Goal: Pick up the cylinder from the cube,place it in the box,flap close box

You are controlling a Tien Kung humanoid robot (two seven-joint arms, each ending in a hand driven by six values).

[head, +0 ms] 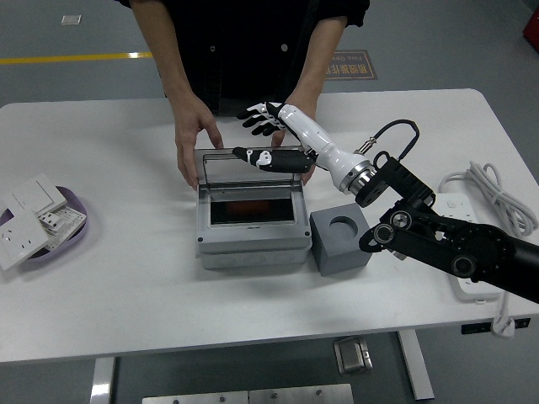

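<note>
The grey box [251, 244] sits mid-table with its clear lid [248, 171] raised and leaning forward. The orange cylinder [251, 207] shows dimly inside the box. The grey cube [339, 248], with an empty round hole in its top, stands against the box's right side. My right hand [264, 135] is open and holds nothing. Its fingers are spread behind the lid and its thumb lies along the lid's top edge. A person's hand [190, 139] holds the box's far left corner, and the other hand [305, 171] holds the far right corner.
A purple plate [74, 238] with white wall switches sits at the left edge. A white power strip [449, 211] with a coiled cable [493, 192] lies at the right, beside my right arm.
</note>
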